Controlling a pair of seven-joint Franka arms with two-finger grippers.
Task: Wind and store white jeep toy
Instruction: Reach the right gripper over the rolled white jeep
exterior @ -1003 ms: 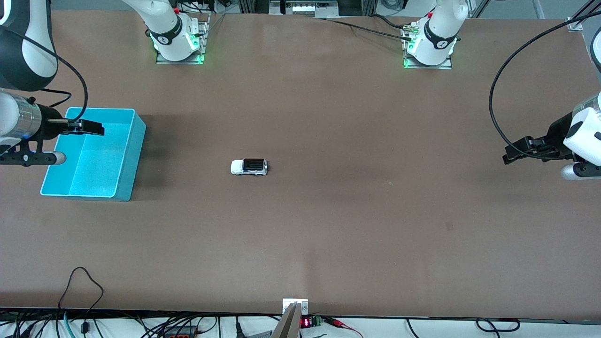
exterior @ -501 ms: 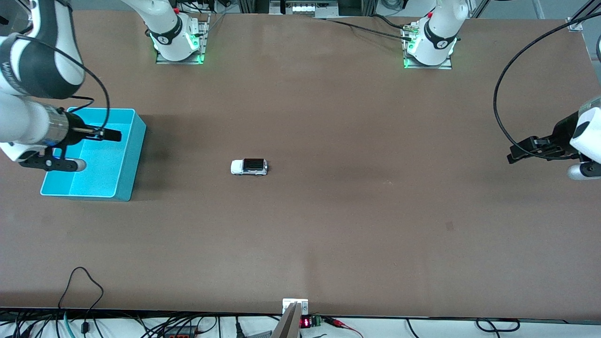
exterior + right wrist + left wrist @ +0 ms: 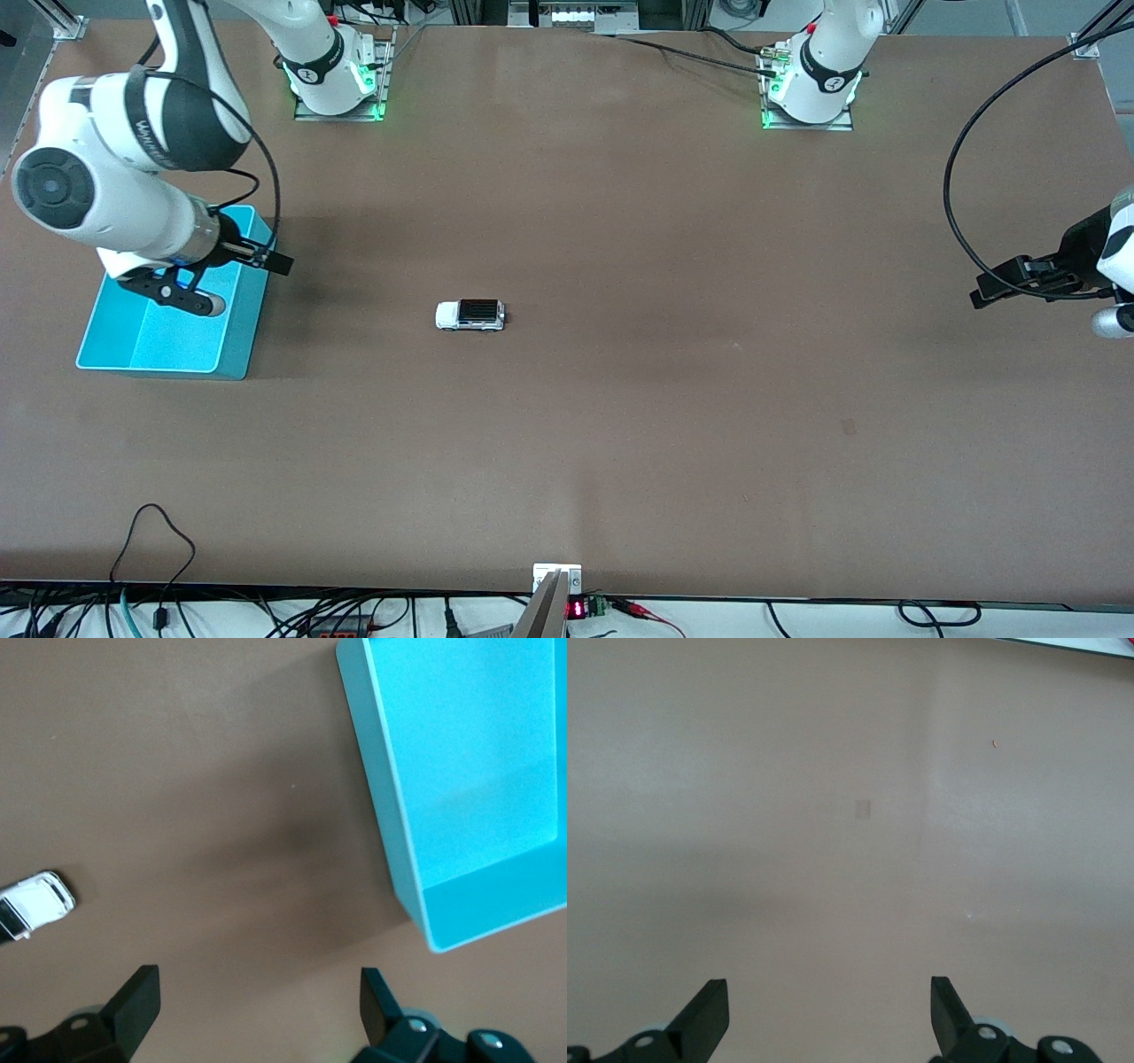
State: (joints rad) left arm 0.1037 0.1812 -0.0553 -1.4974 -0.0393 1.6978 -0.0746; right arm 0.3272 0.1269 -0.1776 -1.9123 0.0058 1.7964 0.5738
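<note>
A white jeep toy (image 3: 469, 315) sits on its wheels near the middle of the brown tabletop (image 3: 620, 399), well apart from both arms and from a teal bin (image 3: 237, 346) toward the right arm's end of the tabletop. The right gripper (image 3: 275, 261) hangs over the bin's rim on the side facing the toy, its fingers (image 3: 133, 1005) spread wide and holding nothing; its wrist view takes in the bin's corner and the toy's front end (image 3: 34, 904). The left gripper (image 3: 997, 285) hovers over bare tabletop close to the edge at the left arm's end, fingers (image 3: 704, 1019) likewise wide and holding nothing.
</note>
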